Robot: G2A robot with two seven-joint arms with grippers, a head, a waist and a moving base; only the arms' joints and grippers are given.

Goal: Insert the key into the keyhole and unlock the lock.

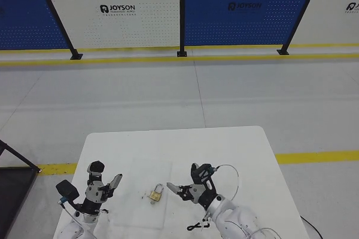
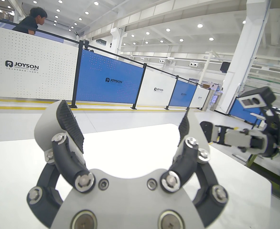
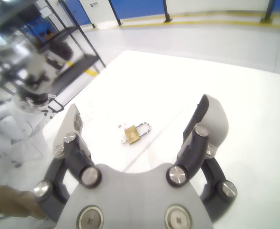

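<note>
A brass padlock (image 1: 156, 194) with a silver shackle lies flat on the white table (image 1: 227, 149), near its front edge and between my two arms. In the right wrist view the padlock (image 3: 132, 134) sits just beyond my open right gripper (image 3: 140, 107), and a small silver piece that may be the key (image 3: 123, 141) touches its body. From above, my right gripper (image 1: 175, 190) is close to the right of the lock. My left gripper (image 1: 106, 175) stands open to the lock's left, holding nothing. Its fingers (image 2: 68, 122) frame bare tabletop, with the right arm's gripper (image 2: 225, 134) farther off.
A black metal rack (image 1: 6, 156) stands off the table's left side. A loose black cable (image 1: 194, 227) lies by the right arm at the front edge. Blue and white fence panels (image 1: 239, 21) line the floor beyond.
</note>
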